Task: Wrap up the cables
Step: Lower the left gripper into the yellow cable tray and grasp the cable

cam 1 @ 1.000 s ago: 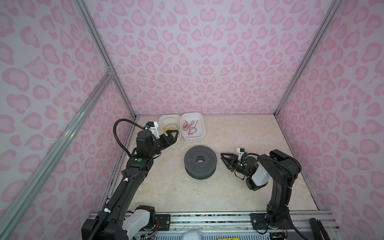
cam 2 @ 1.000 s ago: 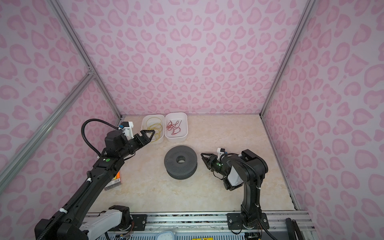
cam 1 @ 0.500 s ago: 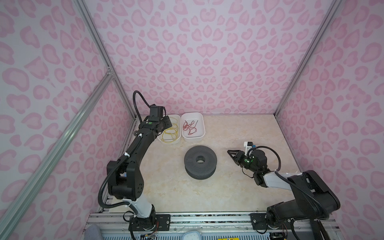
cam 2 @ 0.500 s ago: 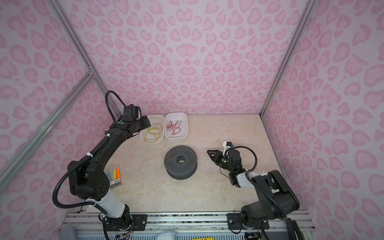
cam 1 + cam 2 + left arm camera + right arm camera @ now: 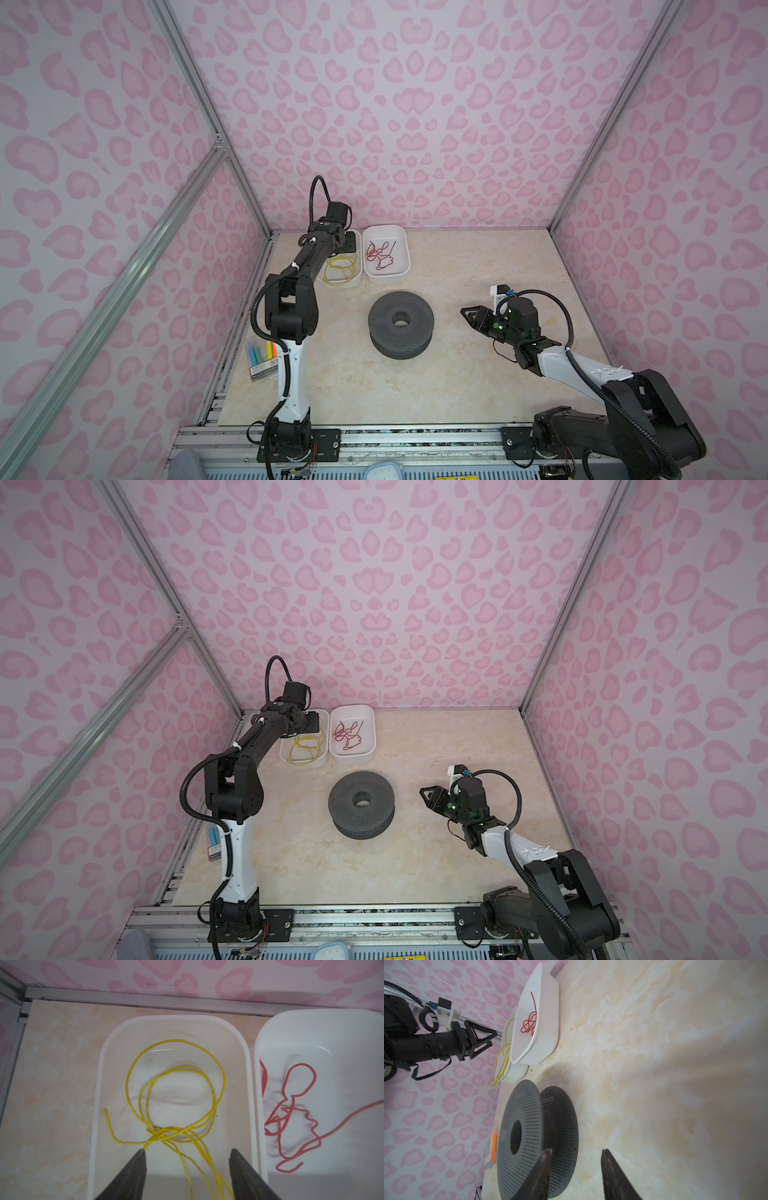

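Above a white tray (image 5: pixel 116 1059), the left gripper (image 5: pixel 187 1151), pointing down, with fingers (image 5: pixel 133 1172) spread well apart and clamped on nothing. Directly ahead of and below its tips, the yellow cables (image 5: pixel 166 1132): loose loops lying in that tray, with several strands running back between the two fingers and one strand reaching a fingertip; unclear whether touching there. Just beside that gripper, on its right, a second white tray (image 5: pixel 342 1043) with a kinked red wire (image 5: pixel 300 1065) inside.

Low over the marbled tabletop (image 5: pixel 675 1064), the right gripper (image 5: pixel 576 1150), rolled onto its side, with fingers also apart and nothing between them. Straight in front of it, near but not touching, the grey perforated spool (image 5: pixel 386 332), lying flat. Farther ahead of the right gripper, beyond the spool, both trays, well apart from its tips.
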Robot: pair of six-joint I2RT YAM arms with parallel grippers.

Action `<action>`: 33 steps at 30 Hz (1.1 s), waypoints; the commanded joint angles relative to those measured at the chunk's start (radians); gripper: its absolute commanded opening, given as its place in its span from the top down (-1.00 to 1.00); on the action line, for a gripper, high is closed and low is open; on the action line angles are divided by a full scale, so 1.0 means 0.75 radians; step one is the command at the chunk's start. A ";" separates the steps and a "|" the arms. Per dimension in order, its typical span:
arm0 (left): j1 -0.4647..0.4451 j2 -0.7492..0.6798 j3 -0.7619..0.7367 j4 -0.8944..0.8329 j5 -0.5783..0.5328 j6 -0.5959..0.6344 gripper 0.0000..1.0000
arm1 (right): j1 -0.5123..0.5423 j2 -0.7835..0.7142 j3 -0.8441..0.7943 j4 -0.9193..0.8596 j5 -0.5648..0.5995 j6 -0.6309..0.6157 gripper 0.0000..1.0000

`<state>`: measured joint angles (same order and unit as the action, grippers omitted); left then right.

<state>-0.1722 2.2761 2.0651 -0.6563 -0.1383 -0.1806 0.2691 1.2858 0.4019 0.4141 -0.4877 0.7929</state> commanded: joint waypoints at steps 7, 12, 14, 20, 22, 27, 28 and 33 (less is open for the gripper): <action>-0.005 0.191 0.217 -0.009 -0.012 0.139 -0.31 | 0.000 0.036 0.004 -0.010 -0.016 -0.037 0.12; -0.007 0.236 0.224 0.013 -0.049 0.153 -0.26 | 0.001 0.050 0.011 -0.010 -0.010 -0.047 0.11; -0.007 0.263 0.261 -0.002 -0.054 0.163 -0.24 | 0.001 0.058 0.010 -0.007 -0.012 -0.047 0.10; -0.006 0.289 0.312 -0.013 -0.044 0.176 -0.24 | 0.001 0.069 0.004 0.013 -0.017 -0.039 0.09; -0.007 0.306 0.340 -0.033 -0.052 0.172 -0.19 | 0.001 0.069 0.004 0.012 -0.020 -0.036 0.09; -0.006 0.311 0.345 -0.077 -0.054 0.168 -0.17 | -0.004 0.038 0.006 -0.009 -0.023 -0.036 0.08; -0.008 0.318 0.348 -0.093 -0.044 0.166 -0.21 | -0.007 0.030 0.008 -0.017 -0.021 -0.038 0.07; -0.006 0.372 0.414 -0.234 0.016 0.151 -0.27 | -0.024 -0.002 0.010 -0.032 -0.017 -0.037 0.04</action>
<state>-0.1768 2.5282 2.3402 -0.7441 -0.1596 -0.0605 0.2565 1.2903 0.4072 0.3973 -0.4980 0.7677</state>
